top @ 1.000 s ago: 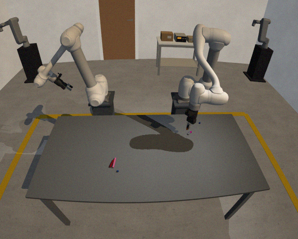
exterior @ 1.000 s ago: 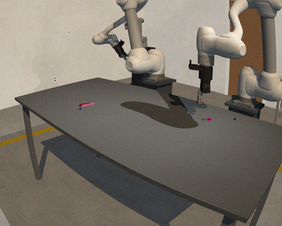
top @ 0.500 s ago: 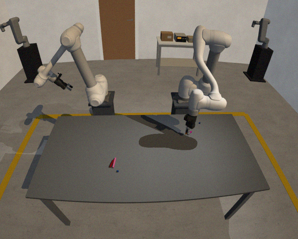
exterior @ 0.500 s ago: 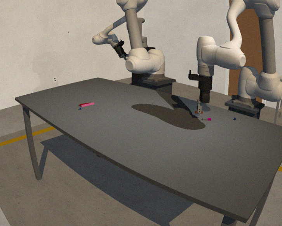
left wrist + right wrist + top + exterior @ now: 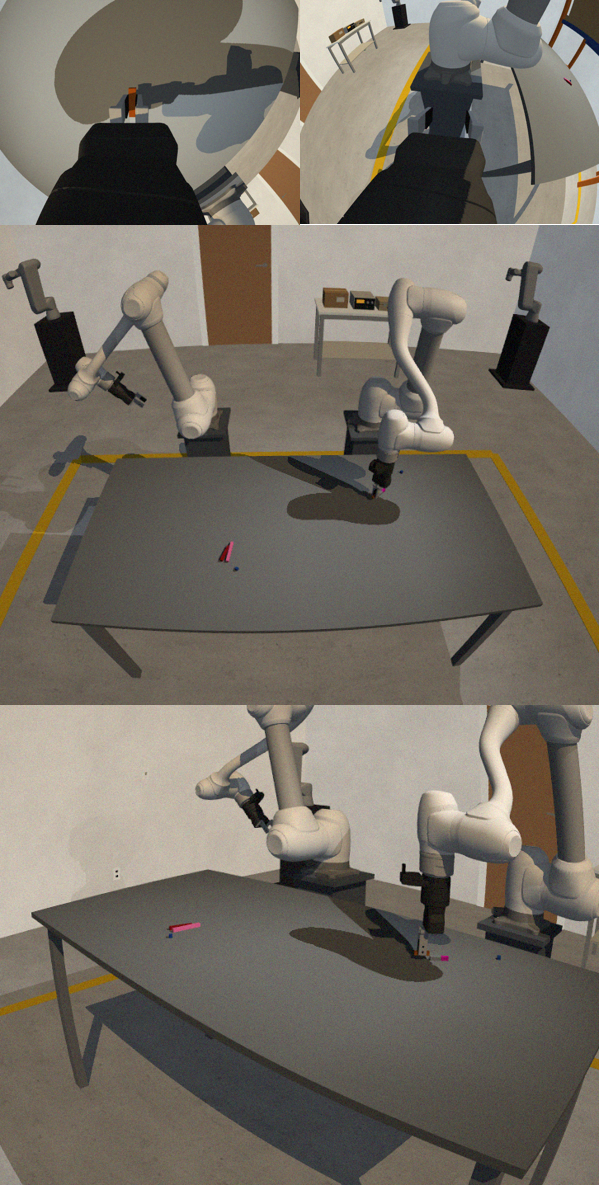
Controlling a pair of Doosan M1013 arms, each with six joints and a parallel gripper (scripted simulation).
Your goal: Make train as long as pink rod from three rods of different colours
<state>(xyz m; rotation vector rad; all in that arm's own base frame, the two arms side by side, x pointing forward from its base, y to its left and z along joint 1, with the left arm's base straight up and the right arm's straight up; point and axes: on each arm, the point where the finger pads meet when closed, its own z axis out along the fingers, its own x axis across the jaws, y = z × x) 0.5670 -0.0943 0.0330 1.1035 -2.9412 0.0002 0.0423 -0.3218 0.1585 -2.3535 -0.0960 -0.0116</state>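
My left gripper (image 5: 375, 494) (image 5: 422, 952) (image 5: 132, 102) is shut on the orange rod (image 5: 416, 952) (image 5: 132, 92), low over the table. I cannot tell if the rod touches the table. A magenta rod (image 5: 383, 490) (image 5: 445, 958) and a grey rod (image 5: 436, 958) lie end to end right beside these fingers, partly hidden. A pink rod (image 5: 229, 552) (image 5: 186, 927) and a red rod (image 5: 224, 553) lie side by side at front left in the top view. One blue rod (image 5: 236, 569) (image 5: 170, 936) is near them. My right gripper (image 5: 140, 400) (image 5: 448, 116) is open and empty, off the table.
Another blue rod (image 5: 401, 471) (image 5: 498, 957) lies near the table's back edge, beyond the magenta rod. The grey table (image 5: 299, 594) (image 5: 324, 1004) stands in front of both arm bases. The right arm is folded beyond the table's back left in the top view.
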